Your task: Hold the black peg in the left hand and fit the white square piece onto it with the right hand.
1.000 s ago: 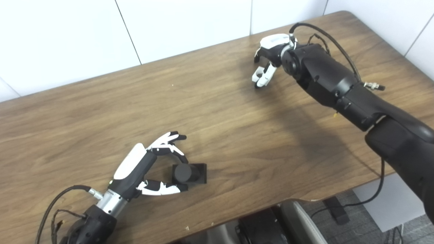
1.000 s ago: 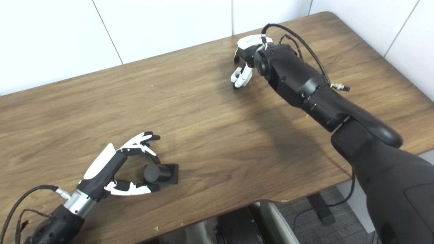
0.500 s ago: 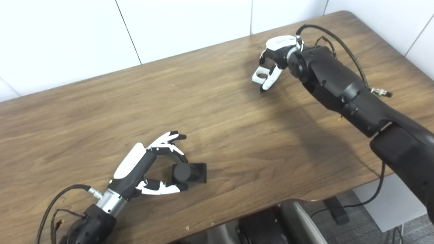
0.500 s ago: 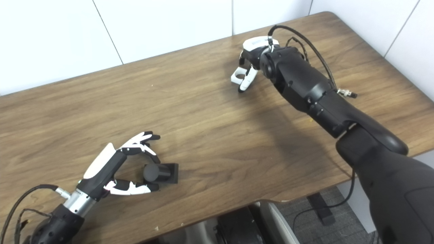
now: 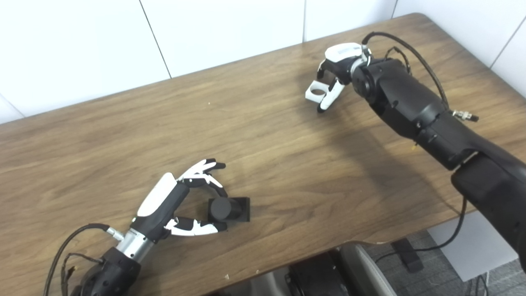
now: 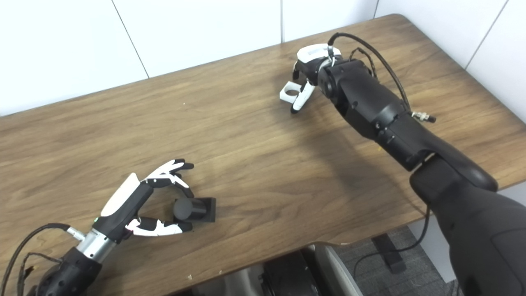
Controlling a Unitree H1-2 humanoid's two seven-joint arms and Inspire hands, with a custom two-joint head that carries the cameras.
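The black peg (image 5: 225,209), a round post on a square base, stands upright on the wooden table (image 5: 267,135) near the front edge. My left hand (image 5: 181,201) is closed around the post, fingers above and thumb below, and the peg rests on the table. My right hand (image 5: 337,68) is at the far right of the table, open around the white square piece (image 5: 315,91), which has a round hole. The piece rests on the tabletop. The piece also shows in the right eye view (image 6: 289,91).
White wall panels (image 5: 226,28) stand behind the table's far edge. A black cable (image 5: 400,43) loops over my right forearm. Below the front edge are a chair (image 5: 324,275) and floor cables (image 5: 431,246).
My right hand has shifted slightly right. My left hand and the peg have not moved.
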